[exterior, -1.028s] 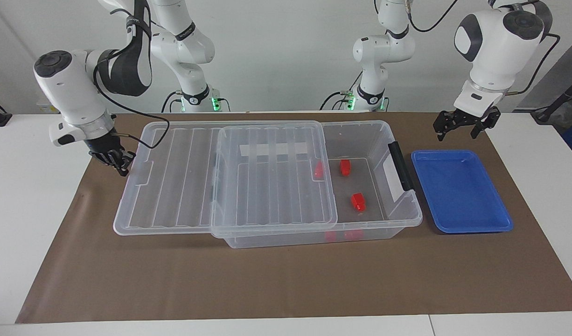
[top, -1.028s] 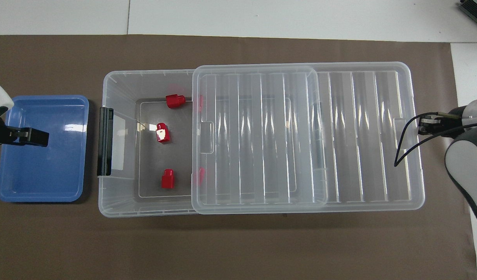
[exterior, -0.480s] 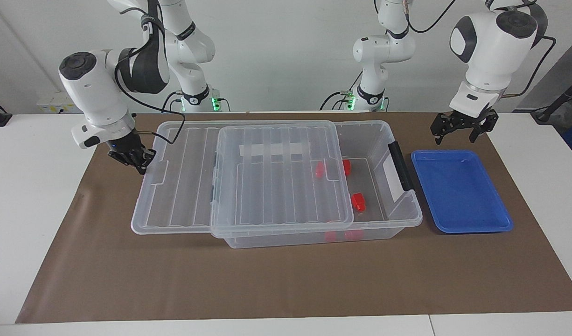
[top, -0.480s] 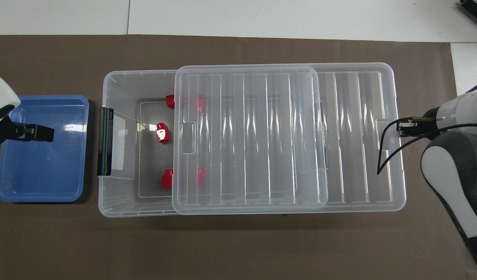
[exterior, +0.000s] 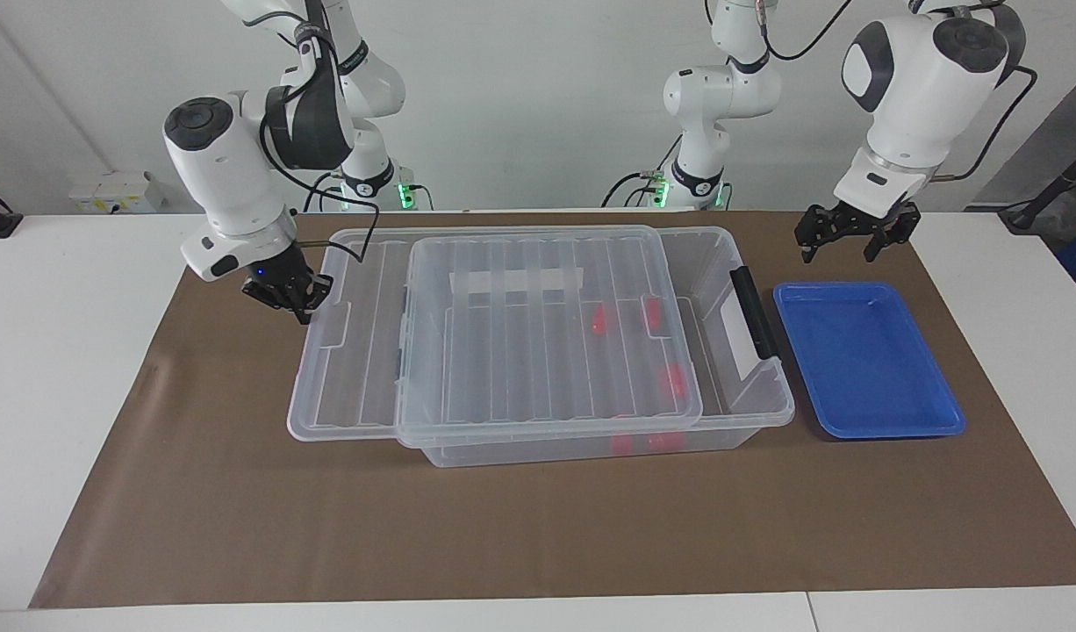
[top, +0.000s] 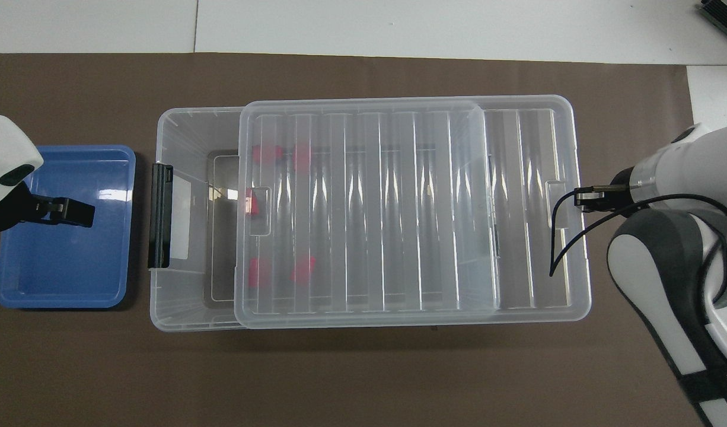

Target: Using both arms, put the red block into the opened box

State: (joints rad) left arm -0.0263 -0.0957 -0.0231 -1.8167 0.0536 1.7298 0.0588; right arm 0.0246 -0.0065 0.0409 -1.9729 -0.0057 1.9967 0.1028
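- Red blocks (exterior: 674,381) sit inside the opened box (exterior: 749,412), on its floor twd the handle end; seen mostly thru the clear lid (exterior: 538,325), so exact count is hard to call – a few red shapes at least.
- Lid lies flat across the box top, covering most of it; only a strip by the black handle (exterior: 756,312) is uncovered. Its other end overhangs the box twd the right arm's end of the desk.
- White label strip (exterior: 516,281) shows thru the lid, on the box wall nearer the robots.
- Right pincer (exterior: 297,303) is low at the lid's overhanging end, right at the tab in the rim, fingertips clenched together; contact w/ the rim looks likely, can't say for sure it grips.
- Left pincer (exterior: 851,237) hangs released, fingers spread, up in the air over the edge of the blue tray (exterior: 889,412), holding nothing.
- Blue tray lies just beside the box's handle end, twd the left arm's end of the desk.
- Brown mat (exterior: 503,527) lies under box and tray on the white desk (exterior: 55,351).
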